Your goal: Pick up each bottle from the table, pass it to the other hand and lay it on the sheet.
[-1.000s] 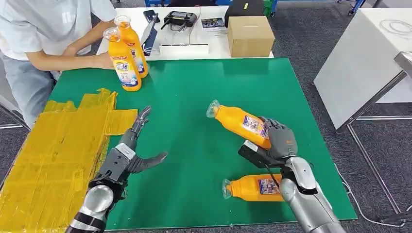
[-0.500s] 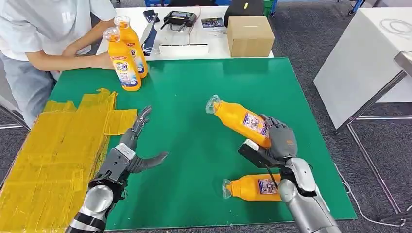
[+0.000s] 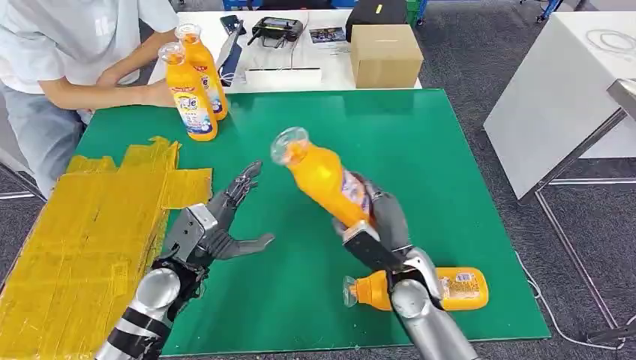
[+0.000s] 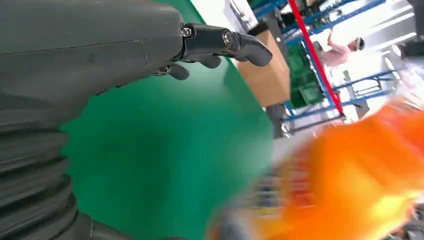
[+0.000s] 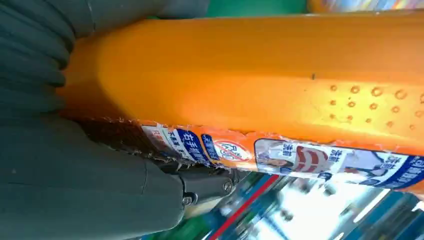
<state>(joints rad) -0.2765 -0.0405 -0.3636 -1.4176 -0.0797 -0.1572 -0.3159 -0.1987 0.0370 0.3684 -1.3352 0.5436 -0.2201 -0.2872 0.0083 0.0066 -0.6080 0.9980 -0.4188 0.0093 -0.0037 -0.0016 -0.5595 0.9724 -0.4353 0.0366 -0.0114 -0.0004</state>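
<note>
**Bottle lifted and swung toward the left hand**

Since the earlier frames the right hand [image 3: 379,221] has raised its bottle [image 3: 322,174] off the green mat [image 3: 420,150] and carried it toward the mat's middle, cap end now tilted up and away from the robot. The left hand [image 3: 217,225] has edged forward and in toward it. The second bottle [image 3: 442,289], half hidden by the forearm before, now shows both ends, with the forearm across its middle.

The right hand grips the held bottle around its lower body, fingers wrapped over the label; the right wrist view shows the orange body [image 5: 260,75] pressed against the palm. The left hand holds nothing, fingers spread and thumb out, above the mat beside the held bottle and apart from it; in its wrist view the bottle is an orange blur [image 4: 360,180].

The second bottle lies on its side at the mat's near edge, under the right forearm. Two more bottles [image 3: 191,94] stand upright at the mat's far left corner, beside a person's hand [image 3: 157,94]. The yellow sheet [image 3: 82,232] covers the mat's left side. A cardboard box [image 3: 386,54] sits beyond the mat's far edge.
</note>
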